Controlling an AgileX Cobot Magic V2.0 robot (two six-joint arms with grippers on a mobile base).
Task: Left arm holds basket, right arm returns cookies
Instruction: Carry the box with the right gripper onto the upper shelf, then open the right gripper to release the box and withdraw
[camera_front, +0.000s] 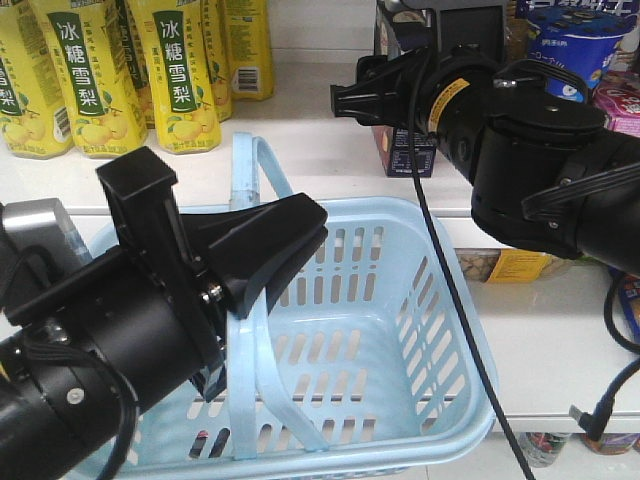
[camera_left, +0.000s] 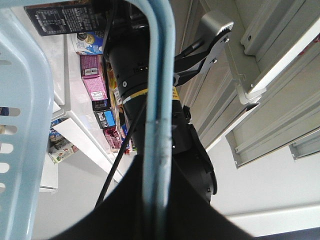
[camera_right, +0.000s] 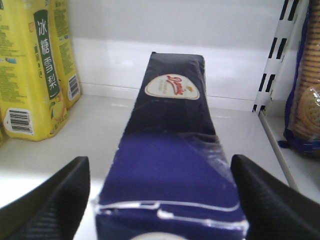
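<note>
My right gripper (camera_right: 160, 200): jaws spread wide, either side of cookies (camera_right: 172, 150), gaps both sides, no contact visible. Cookies box on white shelf (camera_right: 100, 130), running toward back wall, yellow drink cartons (camera_right: 30, 75) at shelf's left end. My right arm (camera_front: 520, 150) reaches level over shelf's front edge. My left gripper (camera_front: 250, 250): fingers clamped on basket (camera_front: 400, 330) handle (camera_left: 157, 100). My left arm (camera_front: 90, 350) angles up from lower left, basket held below shelf's front edge.
</note>
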